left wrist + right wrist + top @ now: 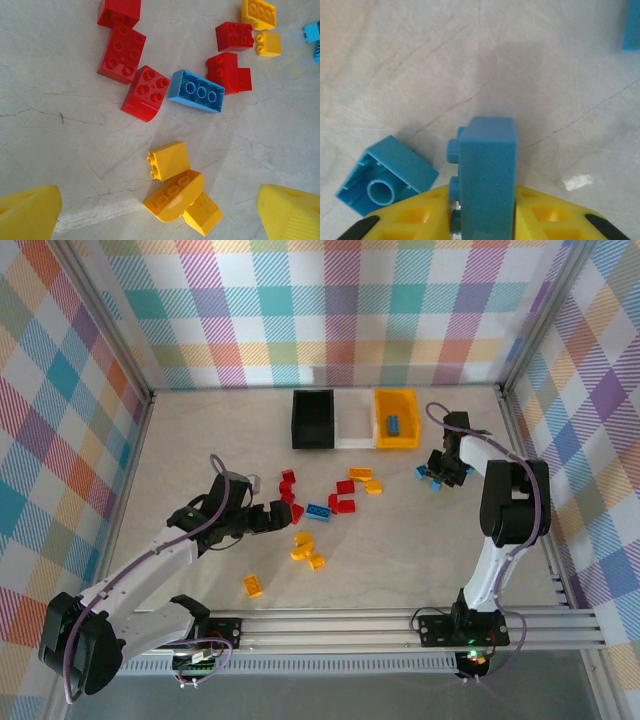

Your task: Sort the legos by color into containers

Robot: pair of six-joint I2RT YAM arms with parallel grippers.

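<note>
The containers stand in a row at the back: black [312,420], white [353,428] and yellow-orange [398,439], the last with a blue lego [394,424] inside. My right gripper [440,470] [485,200] is shut on a blue brick [487,165], held on edge low over the table. Another blue brick [385,176] lies just to its left. My left gripper [285,515] [160,220] is open above three yellow legos [170,159], its yellow fingers [27,212] wide on either side. Beyond them lie red legos [146,93] and a blue brick [196,91].
More red [347,486] and yellow [361,473] legos are scattered mid-table, and one yellow brick [253,586] lies near the front. A third blue piece [631,25] sits near my right gripper. Checked walls close in the table on three sides.
</note>
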